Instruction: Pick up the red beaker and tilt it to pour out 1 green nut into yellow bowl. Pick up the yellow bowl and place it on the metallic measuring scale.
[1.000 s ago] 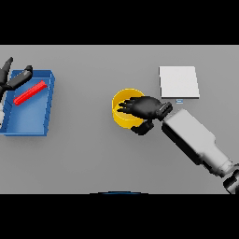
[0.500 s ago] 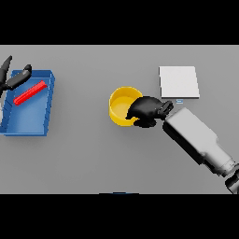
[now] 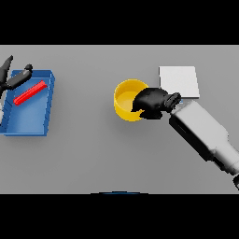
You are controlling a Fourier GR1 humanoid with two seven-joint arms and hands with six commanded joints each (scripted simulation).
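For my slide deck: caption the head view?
Right hand grips yellow bowl beside scale; left hand over blue tray.

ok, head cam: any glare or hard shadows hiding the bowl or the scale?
Head view: flat, even light, no glare. No hard shadow; yellow bowl shows only soft shading inside. Right hand covers the bowl's right rim, fingers curled on it. Scale is an evenly lit pale square, lower-left corner behind the hand.

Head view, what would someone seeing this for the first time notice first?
The yellow bowl near the table's middle stands out, with the right hand curled over its right rim. Just beyond, to the right, lies the pale scale. At the far left sits a blue tray holding the red beaker, with the left hand at its far corner.
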